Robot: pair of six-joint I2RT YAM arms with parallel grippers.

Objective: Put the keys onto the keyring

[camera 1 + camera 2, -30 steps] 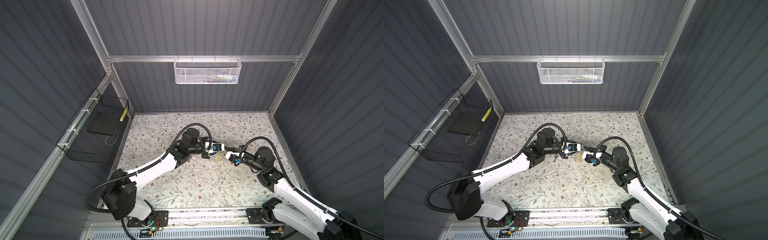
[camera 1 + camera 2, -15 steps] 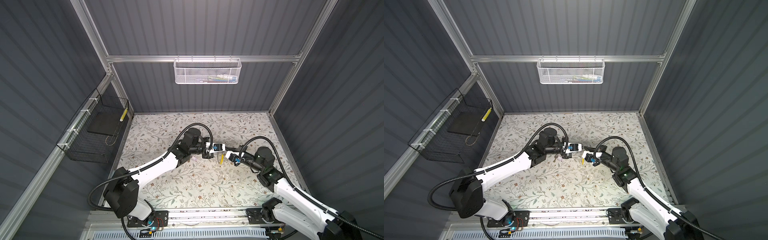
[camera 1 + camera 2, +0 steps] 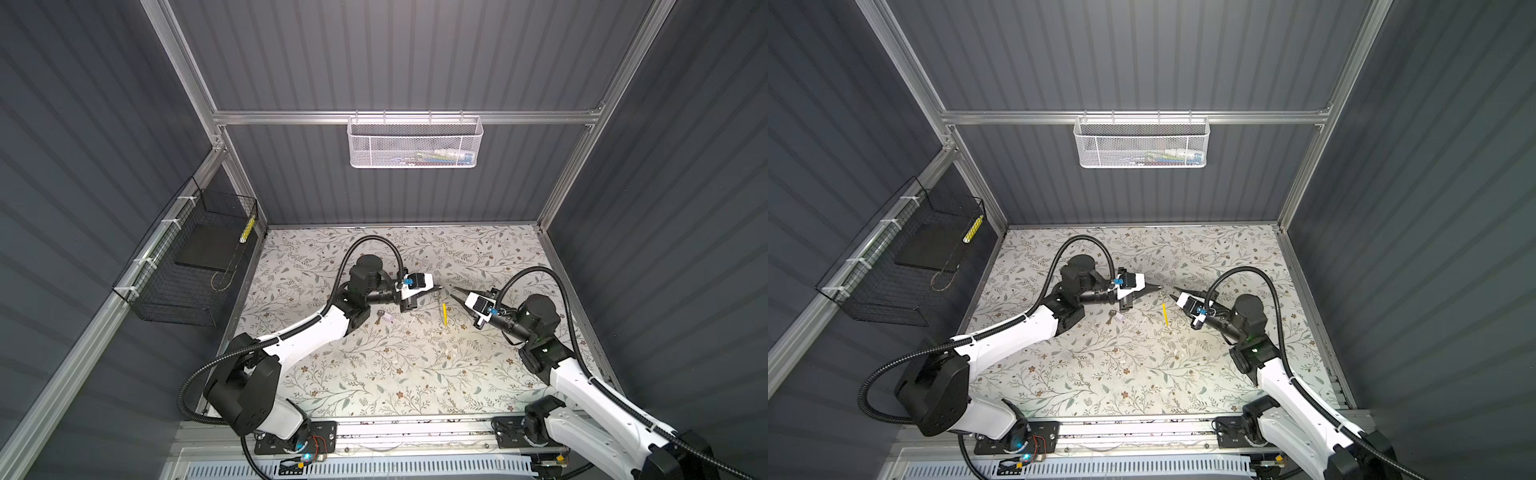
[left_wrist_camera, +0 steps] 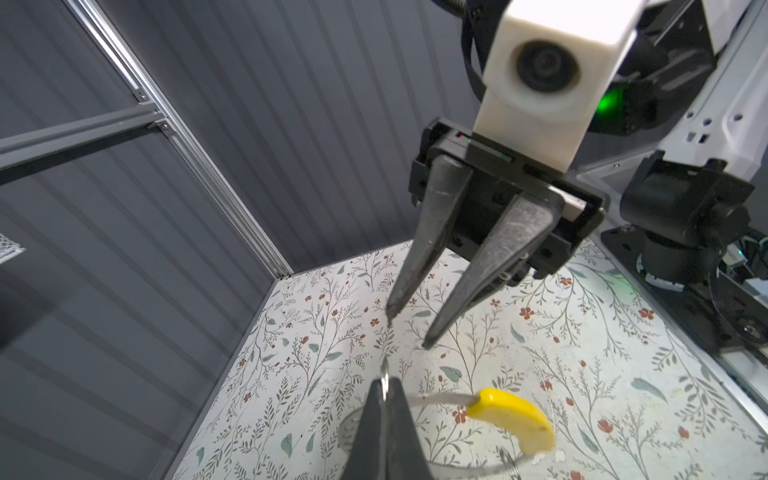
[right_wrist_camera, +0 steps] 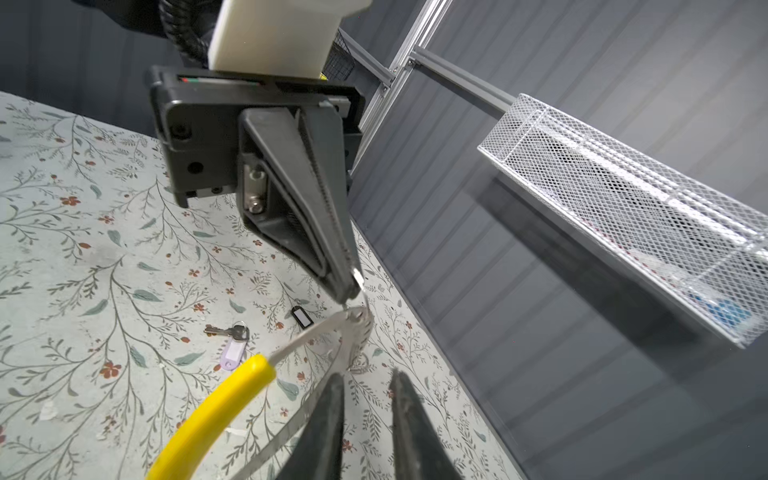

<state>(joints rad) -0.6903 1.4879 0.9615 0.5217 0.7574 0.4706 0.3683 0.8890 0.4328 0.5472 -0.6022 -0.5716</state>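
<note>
Above mat [image 3: 374, 374] centre: we pinch keyring [image 5: 324, 331] end in left gripper [image 5: 352, 286], jaws closed tight
right gripper [image 4: 409, 332]: slightly parted, empty, just beside keyring
keys [image 5: 227, 331]: flat on mat, left arm's side, beyond keyring from right jaws

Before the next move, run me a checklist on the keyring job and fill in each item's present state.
1. Left end effector shut on the keyring: ok.
2. Right end effector open and empty, free to pick: ok.
3. Key with lilac tag threaded on the keyring: not ok, it lies loose on the table.
4. Black-rimmed tag threaded on the keyring: not ok, it lies on the table near the key, apart from it.
5. Keyring's gap open and facing the right end effector: cannot tell.
</note>
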